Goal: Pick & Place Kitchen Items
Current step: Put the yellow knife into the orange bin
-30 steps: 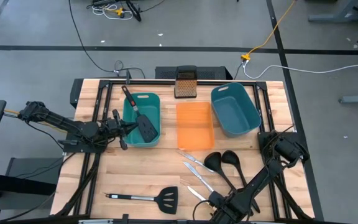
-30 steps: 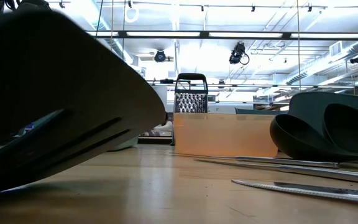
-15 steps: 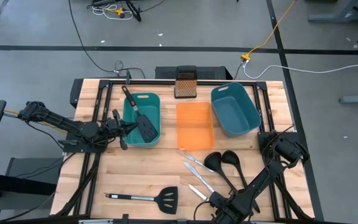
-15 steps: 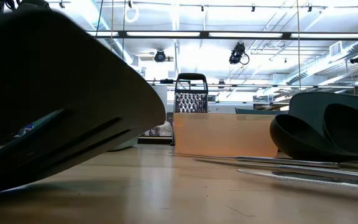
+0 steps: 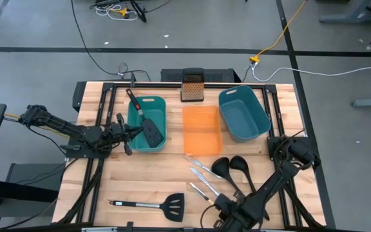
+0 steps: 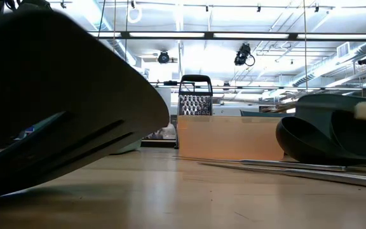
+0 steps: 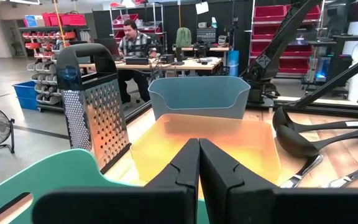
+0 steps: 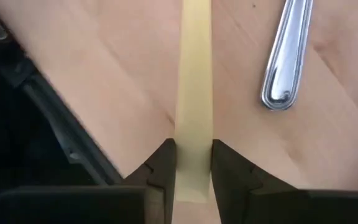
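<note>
Right pincer (image 8: 193,163), bottom centre of the high view, is clamped on the yellow-handled knife (image 8: 194,81) above the table (image 5: 143,183). Left pincer (image 7: 199,163), fingers together, hovers beside the left teal bin (image 5: 137,143).

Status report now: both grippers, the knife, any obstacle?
Right gripper shut on yellow-handled knife, near front edge. Left gripper shut, empty, waiting beside left teal bin. Silver knife close by, apart.

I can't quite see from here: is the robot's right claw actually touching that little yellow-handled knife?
Touching. In the right wrist view, the right gripper has both dark fingers pressed against the sides of the yellow-handled knife, no gap showing.
</note>
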